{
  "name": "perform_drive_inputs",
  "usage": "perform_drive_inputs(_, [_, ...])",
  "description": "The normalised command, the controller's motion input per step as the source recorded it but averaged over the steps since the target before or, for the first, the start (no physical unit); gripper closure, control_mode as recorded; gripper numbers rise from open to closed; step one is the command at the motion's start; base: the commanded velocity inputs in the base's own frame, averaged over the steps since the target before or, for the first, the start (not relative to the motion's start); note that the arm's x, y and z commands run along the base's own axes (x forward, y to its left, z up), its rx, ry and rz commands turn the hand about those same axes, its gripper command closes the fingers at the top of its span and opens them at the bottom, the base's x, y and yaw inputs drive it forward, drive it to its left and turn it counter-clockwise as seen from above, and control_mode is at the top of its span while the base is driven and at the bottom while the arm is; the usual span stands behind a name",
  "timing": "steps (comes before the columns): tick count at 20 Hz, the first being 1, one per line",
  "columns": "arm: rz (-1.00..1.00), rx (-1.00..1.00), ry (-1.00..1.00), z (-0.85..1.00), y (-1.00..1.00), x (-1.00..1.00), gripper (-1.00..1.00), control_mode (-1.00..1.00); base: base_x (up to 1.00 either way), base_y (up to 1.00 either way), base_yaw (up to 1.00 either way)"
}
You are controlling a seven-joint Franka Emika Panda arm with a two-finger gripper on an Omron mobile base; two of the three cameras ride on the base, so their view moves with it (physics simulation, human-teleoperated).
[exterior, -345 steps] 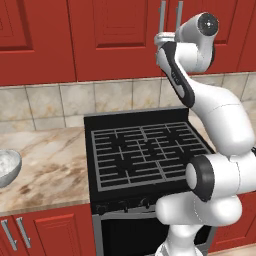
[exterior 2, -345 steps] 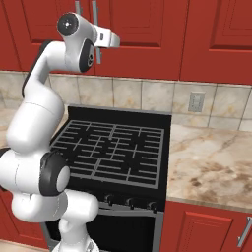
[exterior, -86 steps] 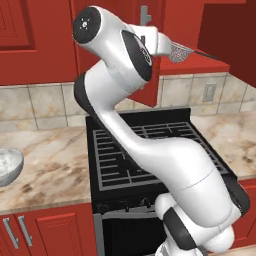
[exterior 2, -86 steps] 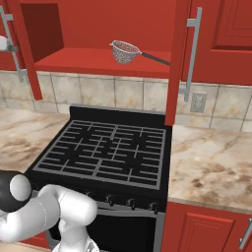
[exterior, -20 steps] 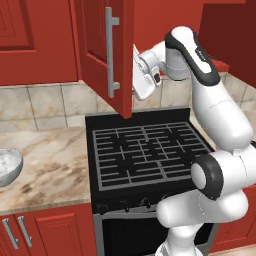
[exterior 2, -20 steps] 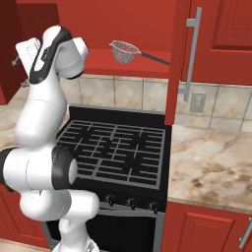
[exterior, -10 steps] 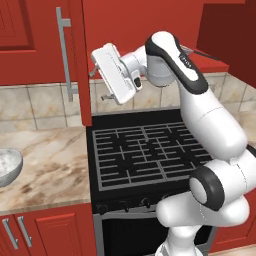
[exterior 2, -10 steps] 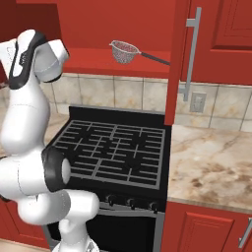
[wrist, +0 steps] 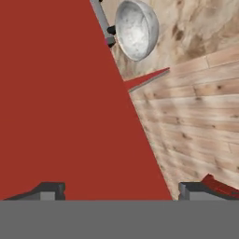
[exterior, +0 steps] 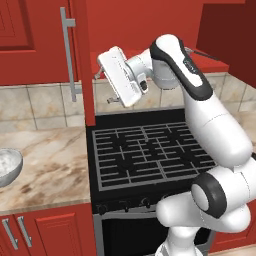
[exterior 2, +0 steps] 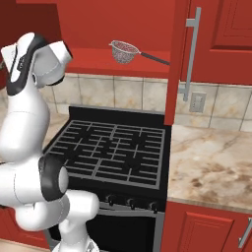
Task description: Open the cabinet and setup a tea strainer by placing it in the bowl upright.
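The cabinet stands open, its left door (exterior: 84,60) swung out edge-on and its right door (exterior 2: 176,74) also swung out. On its red shelf (exterior 2: 93,63) sits the tea strainer (exterior 2: 124,51), mesh basket up and dark handle pointing right; in the left base view just its handle tip (exterior: 204,54) pokes out behind my arm. The bowl (exterior: 7,167) rests on the counter at the far left, also seen as the bowl (wrist: 135,29) in the hand view. My gripper (exterior: 104,88) is open, right beside the left door's inner face, holding nothing. The fingertips (wrist: 49,190) stand wide apart.
A black gas stove (exterior: 150,155) with grates lies below the cabinet. Marble counter (exterior: 45,165) runs left of it and marble counter (exterior 2: 211,162) to the right. A wall outlet (exterior 2: 198,102) sits on the tiled backsplash. Red base cabinets (exterior 2: 206,229) line the bottom.
My arm has swung slightly right with the hand against the left door, and that door has swung slightly back to the right. The strainer and bowl have not moved.
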Motion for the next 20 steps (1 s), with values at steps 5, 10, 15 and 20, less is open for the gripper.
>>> perform_drive_inputs(5, [0.01, -0.08, -0.13, -0.6, -0.95, 0.18, -1.0, -1.0, 0.0, 0.0, 0.0])
perform_drive_inputs(10, [0.1, -0.18, -0.13, -0.34, -1.0, 0.43, -1.0, -1.0, 0.0, 0.0, 0.0])
perform_drive_inputs(15, [0.15, -0.28, -0.1, -0.49, -0.99, 0.65, -1.0, -1.0, 0.0, 0.0, 0.0])
perform_drive_inputs(20, [0.35, -0.4, -0.24, -0.23, -1.0, 0.26, -1.0, -1.0, 0.0, 0.0, 0.0])
